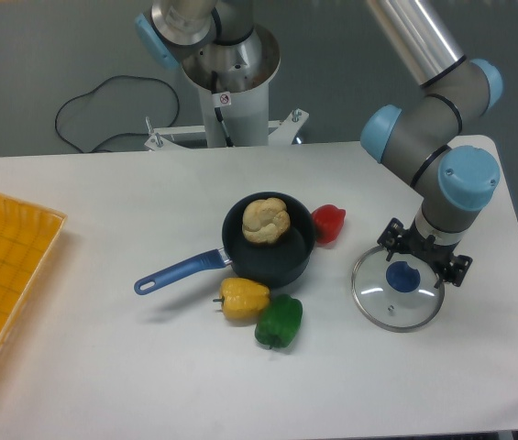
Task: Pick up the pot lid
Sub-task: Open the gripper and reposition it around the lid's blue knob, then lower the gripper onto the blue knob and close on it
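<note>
Fixed camera view: I have the gripper (415, 261) angled down over the far side of the pot lid (396, 312), its two fingers spread apart with a visible gap between them. The lid lies on the white table (130, 367), right of centre in the view: a clear disc with a blue knob (402, 278) at its middle. The knob appears in front of the gap between the fingertips; I cannot tell from this angle whether either finger touches lid or table. Left of the lid, a dark frying pan (277, 266) with a blue handle (181, 272) pointing toward the left contains a tan, lumpy item (266, 221). Just beside the pan's right side: a red item (329, 224), type uncertain. On the pan's near side, a yellow pepper (243, 299), with a green pepper (280, 321) next to it. At the left edge, part of an orange-yellow crate (11, 247). A black cable (101, 82) curves across the dark area behind the table.
</note>
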Robot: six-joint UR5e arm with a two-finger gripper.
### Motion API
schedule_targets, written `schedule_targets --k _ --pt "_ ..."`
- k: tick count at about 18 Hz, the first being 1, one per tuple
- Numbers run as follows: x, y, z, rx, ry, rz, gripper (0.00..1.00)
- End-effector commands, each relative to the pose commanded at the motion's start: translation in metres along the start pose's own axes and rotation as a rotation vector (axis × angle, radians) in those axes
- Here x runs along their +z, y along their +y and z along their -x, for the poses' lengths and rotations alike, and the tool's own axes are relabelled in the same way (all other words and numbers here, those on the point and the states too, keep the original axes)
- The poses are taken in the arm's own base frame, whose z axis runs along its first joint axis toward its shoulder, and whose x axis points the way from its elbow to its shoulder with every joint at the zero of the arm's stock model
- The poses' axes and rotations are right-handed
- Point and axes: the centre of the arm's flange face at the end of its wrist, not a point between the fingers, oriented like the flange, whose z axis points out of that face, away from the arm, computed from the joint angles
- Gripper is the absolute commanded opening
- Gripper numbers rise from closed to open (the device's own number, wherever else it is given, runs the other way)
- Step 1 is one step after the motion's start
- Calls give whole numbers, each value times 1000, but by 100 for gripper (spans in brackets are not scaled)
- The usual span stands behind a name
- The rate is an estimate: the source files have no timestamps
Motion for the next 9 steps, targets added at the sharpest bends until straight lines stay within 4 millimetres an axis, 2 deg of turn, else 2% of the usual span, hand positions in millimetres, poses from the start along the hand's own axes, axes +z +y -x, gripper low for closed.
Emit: schedule_targets --k 9 --pt "11 -4 -1 3 -11 0 100"
